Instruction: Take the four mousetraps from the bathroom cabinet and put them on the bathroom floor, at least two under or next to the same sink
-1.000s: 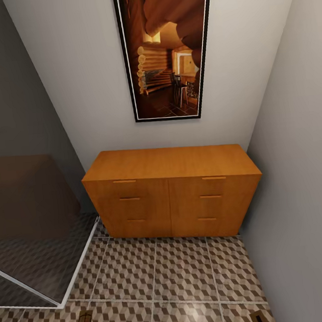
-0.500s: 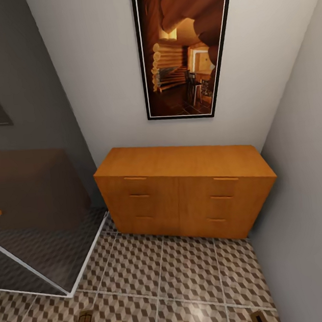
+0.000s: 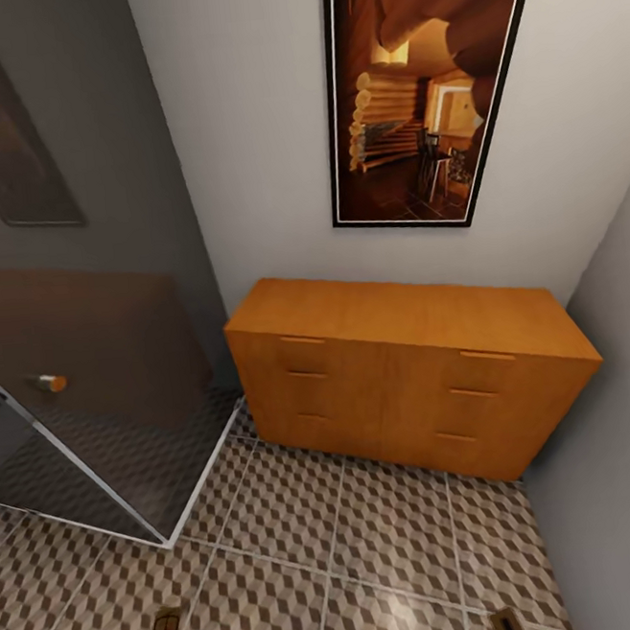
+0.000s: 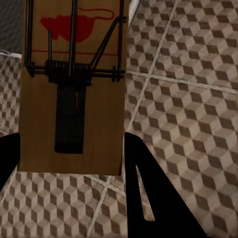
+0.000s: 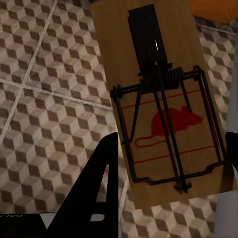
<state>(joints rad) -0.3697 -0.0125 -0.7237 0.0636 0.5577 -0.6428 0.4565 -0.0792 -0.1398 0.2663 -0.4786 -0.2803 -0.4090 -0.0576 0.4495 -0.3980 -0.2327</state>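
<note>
Two mousetraps are in hand: the left hand [image 4: 74, 168] grips one mousetrap [image 4: 74, 99] by its plain board end, and the right hand [image 5: 168, 163] holds the other trap [image 5: 158, 109] by its long edges. Both hang above the tiled floor [image 3: 376, 550], near the closed cabinet [image 3: 407, 373]. They look light and stiff; the sprung wire looks touchy, so bare wood is the safer hold.

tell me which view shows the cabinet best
The head view: the whole cabinet shows there, flat top, both front halves and handles, all shut, against the wall under the picture. The right wrist view catches just an orange corner of it past the held mousetrap. The left wrist view looks at a mousetrap over floor tiles.
</note>
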